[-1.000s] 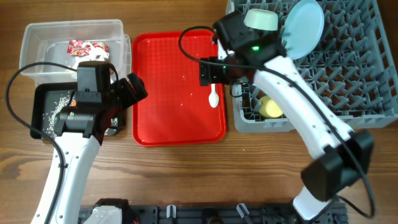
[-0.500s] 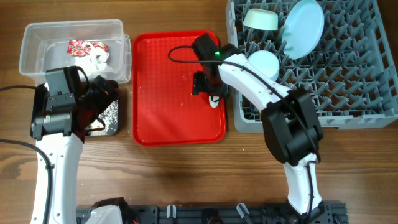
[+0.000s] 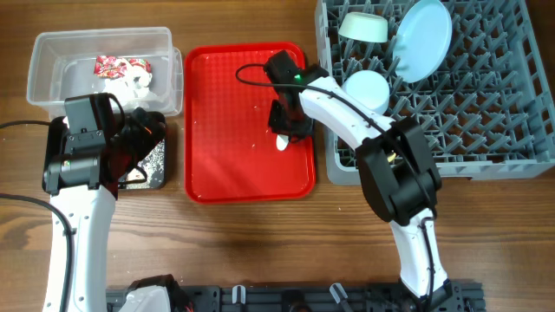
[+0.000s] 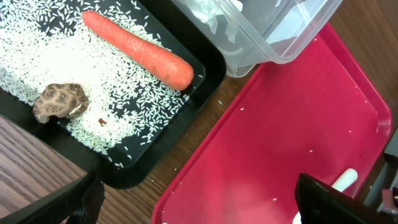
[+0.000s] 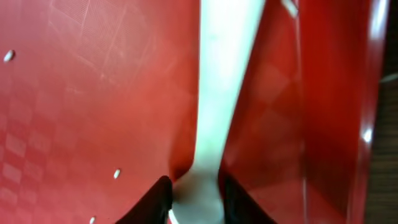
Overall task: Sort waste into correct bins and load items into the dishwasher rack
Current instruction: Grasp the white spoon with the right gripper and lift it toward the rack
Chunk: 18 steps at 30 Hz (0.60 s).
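Note:
A white spoon (image 5: 217, 93) lies on the red tray (image 3: 225, 130). My right gripper (image 5: 199, 198) is down on the spoon, with a dark finger pressed against each side of it near the bowl end. Overhead, the spoon's (image 3: 282, 144) tip pokes out under the right gripper (image 3: 288, 128). My left gripper (image 4: 199, 208) stands open above the black tub (image 4: 205, 68). That tub holds the carrot (image 4: 140, 46), a brown lump (image 4: 59, 102) and rice (image 4: 37, 56). The clear tub (image 3: 52, 52) holds the wrapper (image 3: 121, 65) and tissue (image 3: 141, 80).
The grey dishwasher rack (image 3: 512, 95) on the right holds a mint-green bowl (image 3: 362, 26), a pale-blue plate (image 3: 422, 39) standing on edge and a light-blue bowl (image 3: 366, 87). A few rice grains lie on the tray. Bare wooden table runs along the front.
My right gripper came down over the spoon and closed on it; the spoon shifted slightly left. The left arm drew back over the black tub a second ago and has since held still.

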Tool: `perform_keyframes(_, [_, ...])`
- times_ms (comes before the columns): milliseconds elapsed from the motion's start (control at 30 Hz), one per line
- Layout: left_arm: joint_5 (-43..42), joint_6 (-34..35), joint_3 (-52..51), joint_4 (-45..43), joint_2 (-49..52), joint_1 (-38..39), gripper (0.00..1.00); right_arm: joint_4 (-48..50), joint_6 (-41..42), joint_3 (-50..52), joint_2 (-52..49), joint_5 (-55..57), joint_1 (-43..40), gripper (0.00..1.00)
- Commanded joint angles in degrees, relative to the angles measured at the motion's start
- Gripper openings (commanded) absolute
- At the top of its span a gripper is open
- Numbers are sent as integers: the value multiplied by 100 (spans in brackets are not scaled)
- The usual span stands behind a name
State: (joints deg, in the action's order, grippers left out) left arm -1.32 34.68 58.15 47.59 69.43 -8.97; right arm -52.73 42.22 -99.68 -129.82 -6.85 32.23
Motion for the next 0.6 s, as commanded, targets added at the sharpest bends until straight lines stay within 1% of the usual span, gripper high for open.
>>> perform_keyframes(0, [79, 52, 68, 4, 11, -31, 100, -59, -22, 81, -387, -328, 109, 12])
perform_keyframes(67, [79, 52, 68, 4, 11, -31, 100, -46, -24, 81, -385, -337, 109, 4])
perform_keyframes(133, [79, 52, 68, 2, 11, -31, 100, -42, -168, 72, -382, -422, 109, 4])
perform_keyframes(267, [79, 52, 68, 2, 11, -31, 100, -146, -1154, -149, -201, -984, 85, 4])
perform_keyframes(300, [79, 52, 68, 2, 11, -31, 100, -162, -1593, -236, -61, -1327, 72, 4])
perform_keyframes(333, [79, 52, 68, 4, 11, -31, 100, -256, -1886, -348, 133, -1515, 52, 4])
perform_keyframes(400, [79, 52, 68, 2, 11, -31, 100, -579, -2352, -535, 680, -1499, -26, 5])
perform_keyframes(467, [79, 52, 68, 2, 11, -31, 100, -756, -2551, -542, 1211, -1502, -151, 4])
perform_keyframes(567, [79, 52, 68, 2, 11, -31, 100, -962, -2551, -542, 2124, -1290, -540, 4])
